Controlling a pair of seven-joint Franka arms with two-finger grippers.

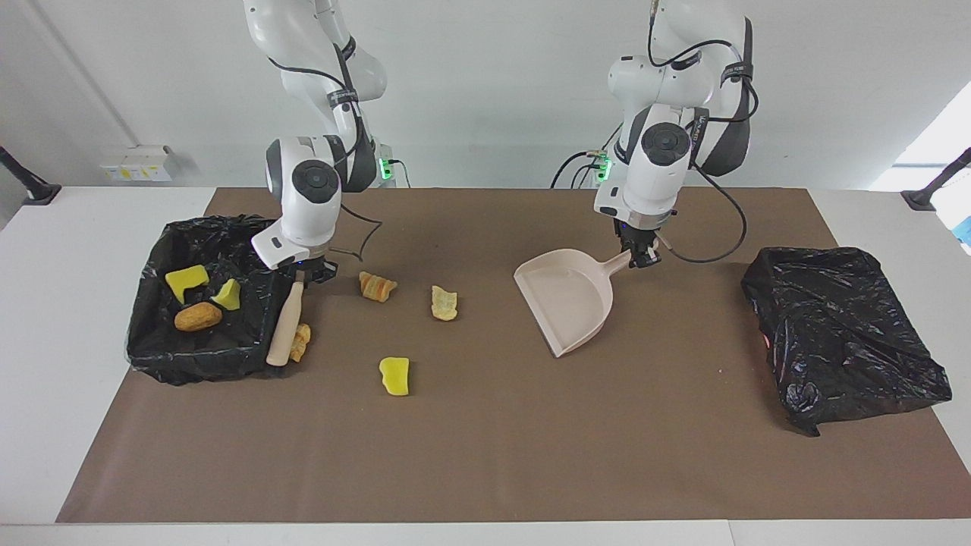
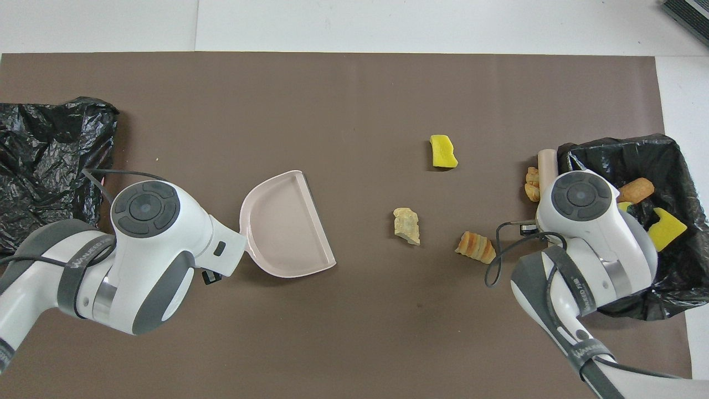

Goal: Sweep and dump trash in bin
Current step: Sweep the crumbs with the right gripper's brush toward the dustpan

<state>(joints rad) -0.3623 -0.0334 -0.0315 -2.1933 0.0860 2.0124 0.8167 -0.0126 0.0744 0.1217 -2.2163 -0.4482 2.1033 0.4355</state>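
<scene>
1. trash, four scraps loose on the brown mat (image 1: 485, 455): an orange-tan lump (image 1: 300, 342) touching the brush tip beside the bin wall, a striped lump (image 1: 377, 287), a pale lump (image 1: 444, 302) and a yellow sponge chunk (image 1: 394, 376) farther from the robots. three more pieces (image 1: 199, 297) lie in the open bin (image 1: 152, 341).
2. right gripper (image 1: 306, 271): clamped on the upper end of the brush (image 1: 285, 327), which slants down so its head rests at the foot of the bin wall, at the right arm's end of the table.
3. left gripper (image 1: 641, 258): closed on the handle of the dustpan (image 1: 567, 299), whose mouth faces the loose trash; this arm waits.
4. gap: dustpan and loose trash lie well apart, with the pale lump nearest the pan.
5. risk a: the brush stands between the orange-tan lump and the bin, so a stroke toward the pan may roll the lump sideways off the bristles, or leave it behind.
6. risk b: the brush head seems to touch the black liner, though the overhead view hides the contact under the arm; a drag from here could snag the plastic and shift or tip the bin.
7. risk c: the dustpan lip may not sit flat on the mat, so scraps could slip under it or push it back.
8. risk d: the scraps are scattered, and one sweep could spread them further.
9. covered bundle in black plastic (image 1: 842, 334): at the left arm's end, untouched.
</scene>
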